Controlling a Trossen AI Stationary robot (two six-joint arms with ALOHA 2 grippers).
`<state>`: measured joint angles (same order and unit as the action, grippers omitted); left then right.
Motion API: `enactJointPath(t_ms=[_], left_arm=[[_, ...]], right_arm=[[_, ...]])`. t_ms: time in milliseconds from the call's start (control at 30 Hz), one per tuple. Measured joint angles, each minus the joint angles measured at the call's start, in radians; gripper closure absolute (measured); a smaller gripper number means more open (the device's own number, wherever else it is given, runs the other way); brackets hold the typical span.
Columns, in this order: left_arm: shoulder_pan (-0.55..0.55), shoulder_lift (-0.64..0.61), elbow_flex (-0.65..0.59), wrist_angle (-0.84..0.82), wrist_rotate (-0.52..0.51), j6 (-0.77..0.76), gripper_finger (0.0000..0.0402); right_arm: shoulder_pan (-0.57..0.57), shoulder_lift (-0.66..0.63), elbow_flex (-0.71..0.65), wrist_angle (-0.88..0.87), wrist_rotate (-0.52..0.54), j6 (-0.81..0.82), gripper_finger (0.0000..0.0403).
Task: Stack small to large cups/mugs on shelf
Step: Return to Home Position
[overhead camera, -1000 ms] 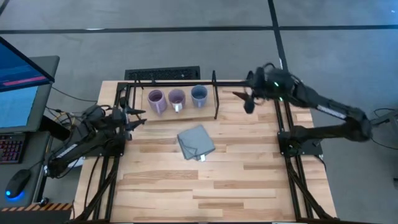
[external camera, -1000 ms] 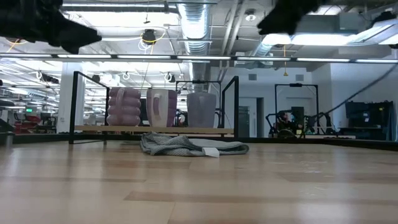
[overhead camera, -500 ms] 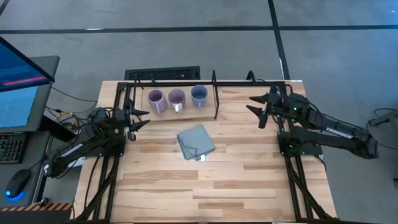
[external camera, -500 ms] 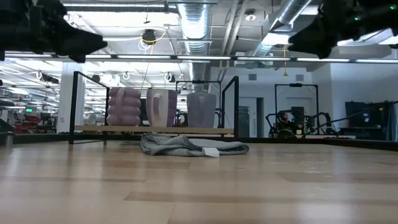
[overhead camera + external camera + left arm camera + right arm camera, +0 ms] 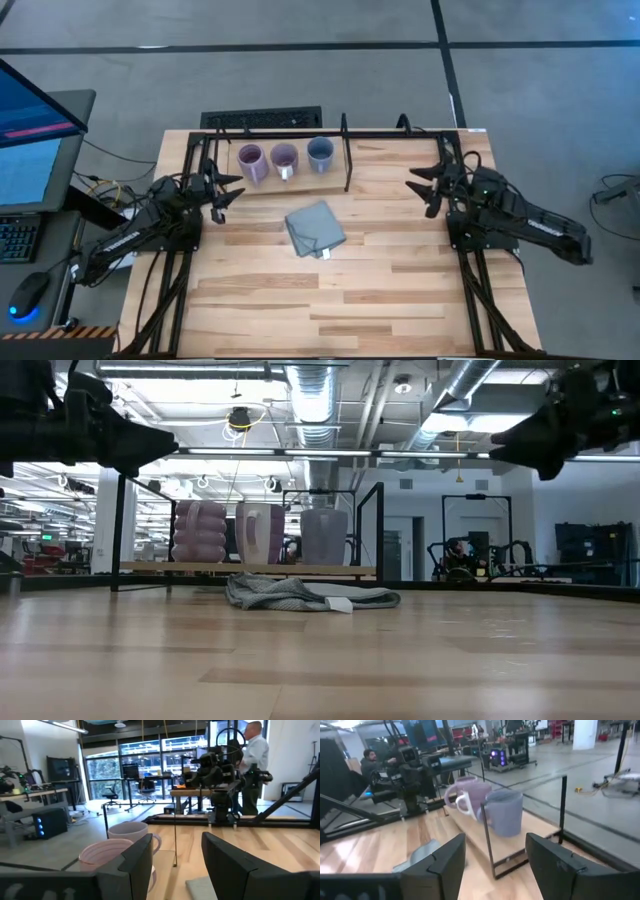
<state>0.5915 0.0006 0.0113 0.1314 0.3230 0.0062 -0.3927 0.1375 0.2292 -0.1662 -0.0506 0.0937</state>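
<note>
Three mugs stand upright in a row on the shelf (image 5: 296,176), bottoms on its wood board: the light purple mug (image 5: 250,161), the darker purple mug (image 5: 284,158) with a white handle, and the blue-grey mug (image 5: 320,152) beside the upright black divider (image 5: 347,160). My left gripper (image 5: 228,190) hovers open off the shelf's left end, pointing toward the mugs. My right gripper (image 5: 420,187) hovers open to the right of the shelf. Neither has anything between its fingers. The right wrist view shows the blue-grey mug (image 5: 504,812) nearest; the left wrist view shows the light purple mug (image 5: 105,857) nearest.
A folded grey-blue cloth (image 5: 315,229) lies on the tabletop just in front of the shelf. Black frame rods (image 5: 300,133) run along the table's far edge. A monitor (image 5: 35,140) stands off the table's left side. People (image 5: 252,755) show in the room beyond.
My right gripper has come down from high over the shelf's far right corner and drawn back toward the table's right and near side, levelling out. My left gripper has sunk a little. Both have stayed open. The mugs and the cloth have not moved.
</note>
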Motion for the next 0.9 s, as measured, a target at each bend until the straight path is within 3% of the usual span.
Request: enactJointPath(t_ms=[300,900], left_arm=[[0.0,0.0,-0.001,-0.011,-0.005,0.004,0.024],[0.0,0.001,-0.003,-0.036,0.008,0.025,0.024]], right_arm=[[0.0,-0.139,-0.083,-0.061,0.011,0.049,0.0172],[0.0,-0.121,-0.175,0.047,0.052,0.056,0.0172]])
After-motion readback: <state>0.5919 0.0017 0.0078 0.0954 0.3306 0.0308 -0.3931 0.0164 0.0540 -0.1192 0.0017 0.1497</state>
